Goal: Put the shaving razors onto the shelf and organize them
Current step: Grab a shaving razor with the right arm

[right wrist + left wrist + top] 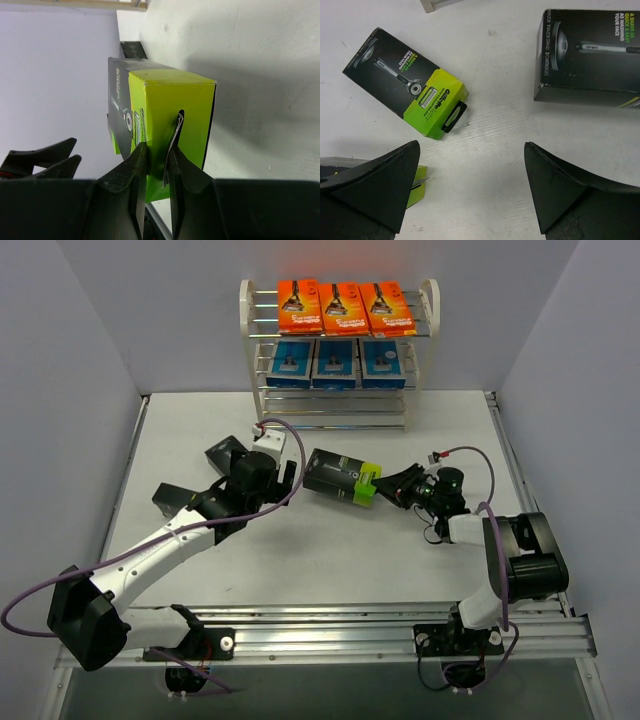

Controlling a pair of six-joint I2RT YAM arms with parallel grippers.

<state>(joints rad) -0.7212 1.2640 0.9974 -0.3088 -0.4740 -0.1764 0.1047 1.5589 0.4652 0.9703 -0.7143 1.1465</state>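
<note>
The white shelf (pixel 335 418) at twelve o'clock is carrying orange cards (pixel 340 307) and blue packs (pixel 333 362), leaving its thin lower rods for boxes. At the centre of the tabletop (pixel 330 560), my right fingers (pixel 131 180) are clenching a glossy black-and-lime box (pixel 342 477) by its cardboard tab. My left fingers (pixel 385 180) are hanging spread and empty above another box (pixel 405 82).

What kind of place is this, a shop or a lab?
Probably a robotics lab cell, not a shop: plain walls box in a white table, robot arms are bolted to its rail, and a small shelf holds razor packs.
</note>
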